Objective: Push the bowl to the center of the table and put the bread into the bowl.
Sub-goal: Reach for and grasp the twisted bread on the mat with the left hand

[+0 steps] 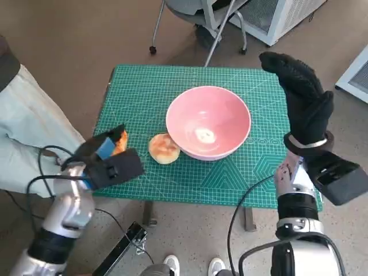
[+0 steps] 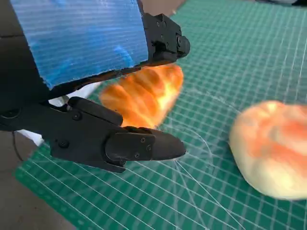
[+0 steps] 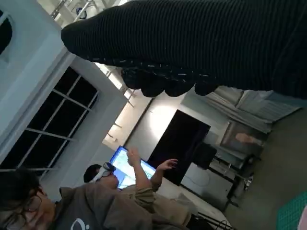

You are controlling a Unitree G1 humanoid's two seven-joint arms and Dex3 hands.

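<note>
The bowl (image 1: 208, 122) sits about mid-mat, so the pushing looks done; the right hand (image 1: 301, 101) hangs raised and spread, holding nothing; the left hand (image 1: 107, 156) pinches a loaf (image 2: 144, 95) at the mat's edge, ready for carrying; a bun (image 1: 164, 148) lies touching the bowl.

You can't see most of the braided bread (image 1: 119, 142) from the head cam; the left hand (image 1: 106, 158) covers it, only an orange edge shows. In the left wrist view the blue-taped back hides its upper part, the fingers (image 2: 144, 146) cross its lower part, and it's blurred. The round bun (image 2: 273, 148) is soft too, cut off by the frame edge. Right wrist cam: the glove (image 3: 201, 43) fills the top, so you can't tell how its fingers lie. The bowl (image 3: 303, 221) is just a pink sliver at the corner. The person (image 3: 86, 206) is cropped.
</note>
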